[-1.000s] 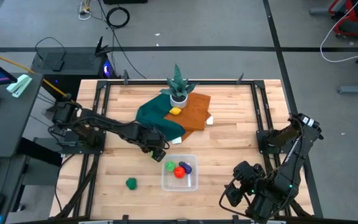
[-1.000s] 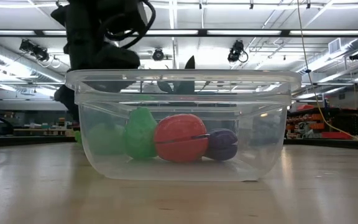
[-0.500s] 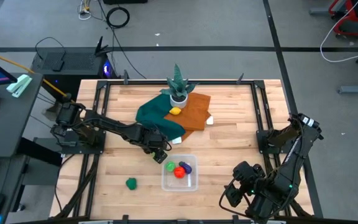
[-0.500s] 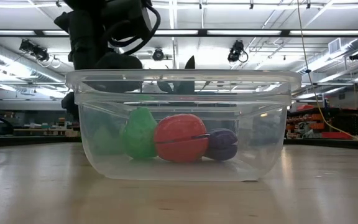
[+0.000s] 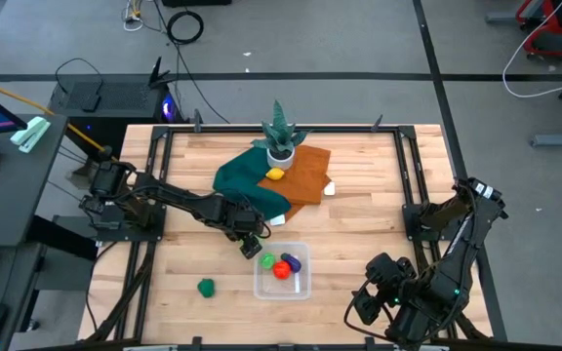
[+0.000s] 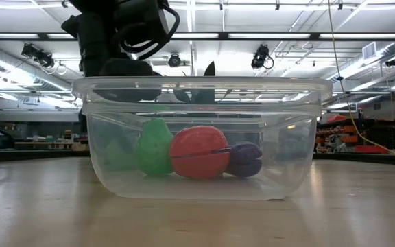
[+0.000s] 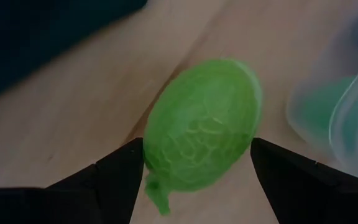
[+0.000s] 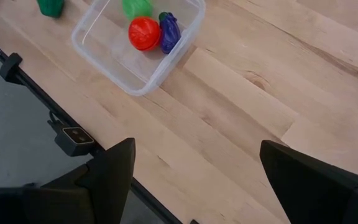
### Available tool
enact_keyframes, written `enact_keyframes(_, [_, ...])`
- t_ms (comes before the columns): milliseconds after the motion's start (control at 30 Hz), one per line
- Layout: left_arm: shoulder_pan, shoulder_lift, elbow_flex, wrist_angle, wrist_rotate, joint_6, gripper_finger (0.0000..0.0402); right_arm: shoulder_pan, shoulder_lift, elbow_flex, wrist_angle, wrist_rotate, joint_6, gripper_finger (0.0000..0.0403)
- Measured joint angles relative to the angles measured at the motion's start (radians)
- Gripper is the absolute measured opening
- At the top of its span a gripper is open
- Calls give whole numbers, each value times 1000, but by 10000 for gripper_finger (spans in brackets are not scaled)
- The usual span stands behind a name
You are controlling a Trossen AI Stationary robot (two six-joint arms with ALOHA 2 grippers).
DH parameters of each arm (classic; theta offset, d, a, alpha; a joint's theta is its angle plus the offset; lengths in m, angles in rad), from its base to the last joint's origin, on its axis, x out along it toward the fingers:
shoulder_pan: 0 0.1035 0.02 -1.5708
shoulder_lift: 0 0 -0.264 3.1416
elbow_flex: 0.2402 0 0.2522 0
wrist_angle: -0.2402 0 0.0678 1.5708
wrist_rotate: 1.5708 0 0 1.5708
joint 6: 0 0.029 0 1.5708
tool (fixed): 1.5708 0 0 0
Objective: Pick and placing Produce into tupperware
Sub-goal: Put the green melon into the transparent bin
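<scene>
My left gripper (image 5: 254,246) hangs just off the far-left corner of the clear tub (image 5: 297,287), part open around a veined green vegetable (image 7: 201,130). In the low view it is the dark mass (image 6: 122,41) above and behind the tub's rim. Inside the tub (image 6: 286,158) lie a green piece (image 6: 154,147), a red one (image 6: 199,152) and a purple one (image 6: 244,159). Another green piece (image 5: 206,287) rests on the table left of the tub. A yellow one (image 5: 275,175) lies on the orange cloth. My right gripper (image 8: 194,162) waits open at the near-right corner. My left gripper has the green vegetable between its two fingers (image 7: 120,174), one on each long side (image 7: 151,155). The fingers slant down at it from the table's far left. It sits low over the wood beside the tub's rim (image 7: 353,106); whether it is lifted clear, I cannot tell.
A teal cloth (image 5: 247,185) and an orange cloth (image 5: 301,175) lie toward the far edge, with a spiky plant in a white pot (image 5: 280,141) on them. Bare wood stretches right of the tub (image 8: 241,93). Metal rails frame the table's left and right sides.
My left gripper, still part open around the green vegetable, has drifted a little toward the tub, to the table's right and near edge. The pieces in the tub have stayed where they were.
</scene>
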Motion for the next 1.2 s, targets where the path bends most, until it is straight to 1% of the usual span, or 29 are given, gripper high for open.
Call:
enact_keyframes(233, [0,0,0,6,0,51,300,0,0,0,0,0,0,309])
enact_keyframes(667, [16,0,0,18,-1,202,296,0,0,0,0,0,-2,309])
enact_keyframes(800, [22,0,0,18,0,209,278,0,0,0,0,0,-2,309])
enact_keyframes(1033, [22,-3,0,23,10,210,229,0,0,0,0,0,-2,309])
enact_keyframes(1200, [22,-3,1,25,13,211,220,0,0,0,0,0,-1,309])
